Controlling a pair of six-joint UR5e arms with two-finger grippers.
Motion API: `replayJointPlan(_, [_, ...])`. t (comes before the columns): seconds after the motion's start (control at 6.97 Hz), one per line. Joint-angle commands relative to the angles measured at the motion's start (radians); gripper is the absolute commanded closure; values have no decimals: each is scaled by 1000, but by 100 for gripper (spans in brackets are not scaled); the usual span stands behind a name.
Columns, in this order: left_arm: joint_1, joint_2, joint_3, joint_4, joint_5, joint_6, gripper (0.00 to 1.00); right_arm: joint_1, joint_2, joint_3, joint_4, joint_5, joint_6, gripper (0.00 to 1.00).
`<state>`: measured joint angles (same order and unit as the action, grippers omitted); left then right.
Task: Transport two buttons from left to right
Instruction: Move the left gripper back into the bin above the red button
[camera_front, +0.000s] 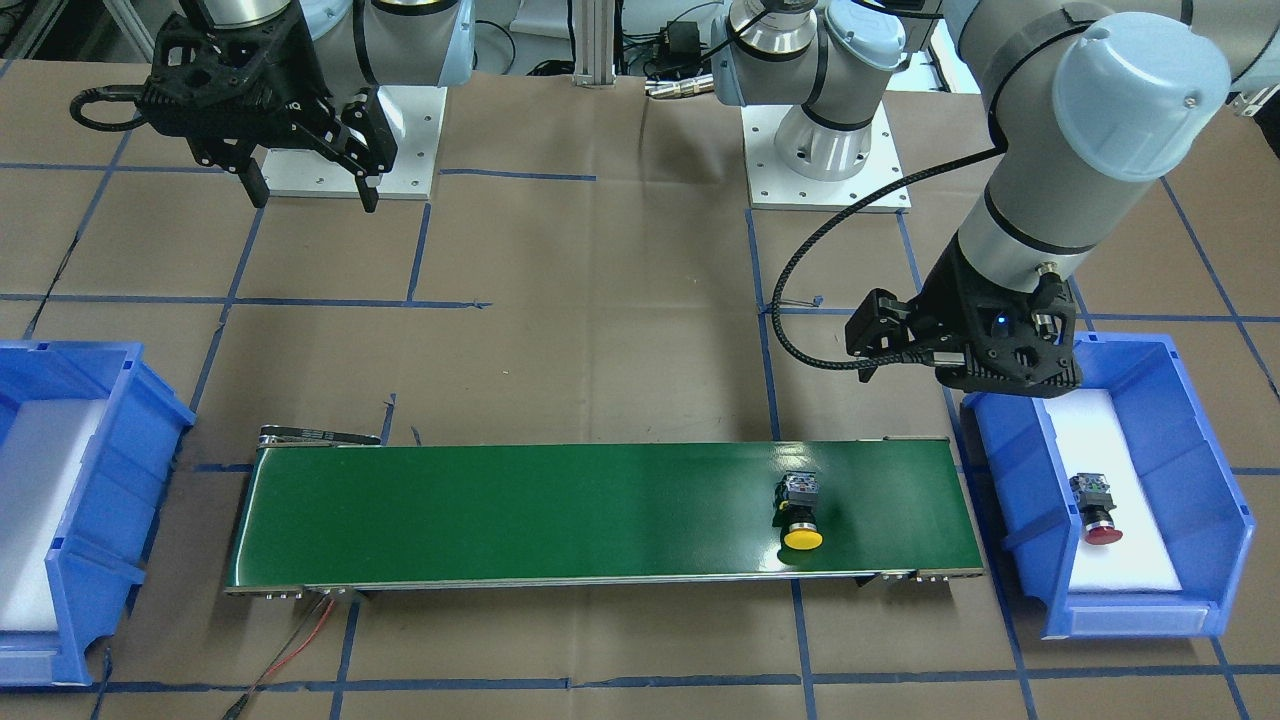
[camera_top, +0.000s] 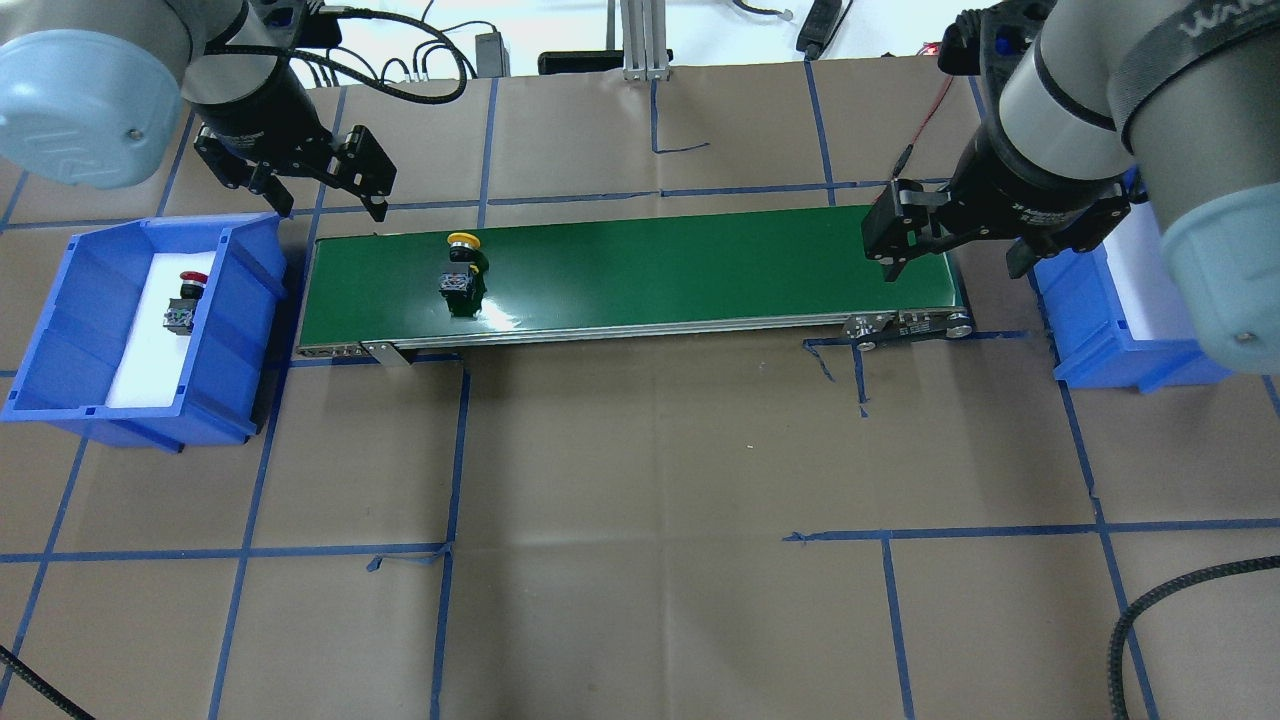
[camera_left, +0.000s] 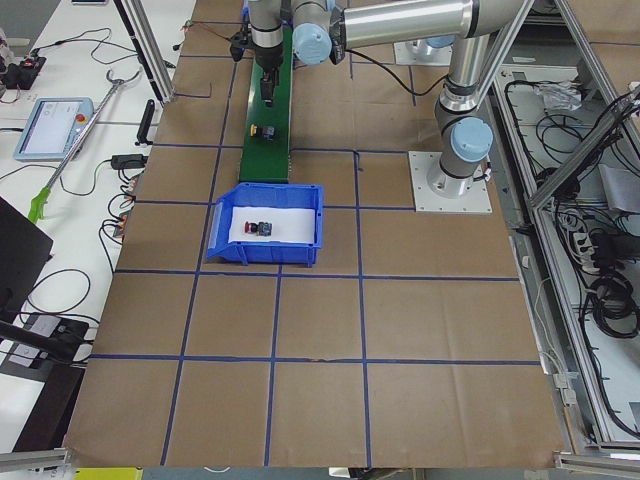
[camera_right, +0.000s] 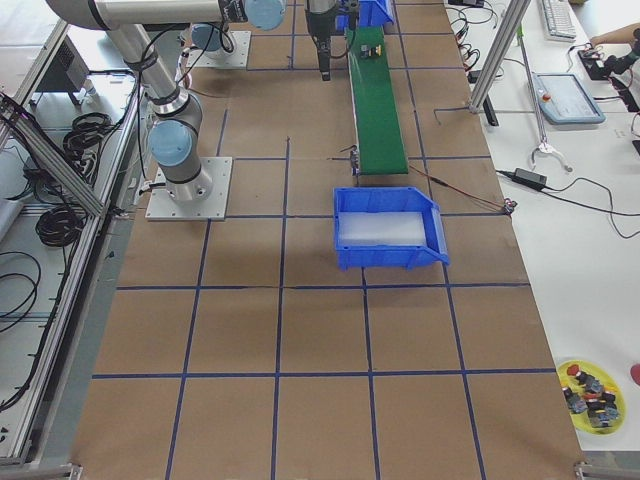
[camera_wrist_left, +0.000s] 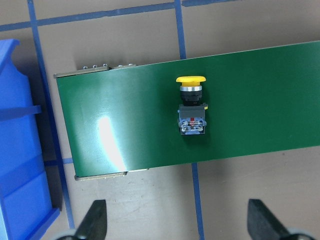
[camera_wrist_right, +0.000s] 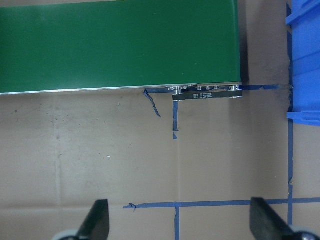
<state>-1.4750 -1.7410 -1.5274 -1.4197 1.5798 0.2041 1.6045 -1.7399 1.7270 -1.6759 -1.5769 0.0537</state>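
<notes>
The yellow button lies on its side on the green conveyor belt, near the belt's left end; it also shows in the left wrist view and in the front view. The red button lies on white foam in the left blue bin, and shows in the front view. My left gripper is open and empty, hovering beside the belt's left end, between bin and belt. My right gripper is open and empty above the table beside the belt's right end.
The right blue bin with a white foam lining stands just past the belt's right end. Blue tape lines grid the brown table cover. Red and black wires trail from the belt's right end.
</notes>
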Motion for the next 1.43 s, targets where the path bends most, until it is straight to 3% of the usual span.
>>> replayJointPlan(0.0, [112,-5,0,8,-4,97,0,0,0,0,-1,0,0,0])
replayJointPlan(0.57, [367,-29,0,13,-11,358,0,0,2,2,-1,0,0,0])
replayJointPlan(0.86, [422,-64,10,24,-9,420,0,0,3,2,-1,0,0,0])
replayJointPlan(1.29, [458,-185,9,187,-18,462,0,0,3,2,-1,0,0,0])
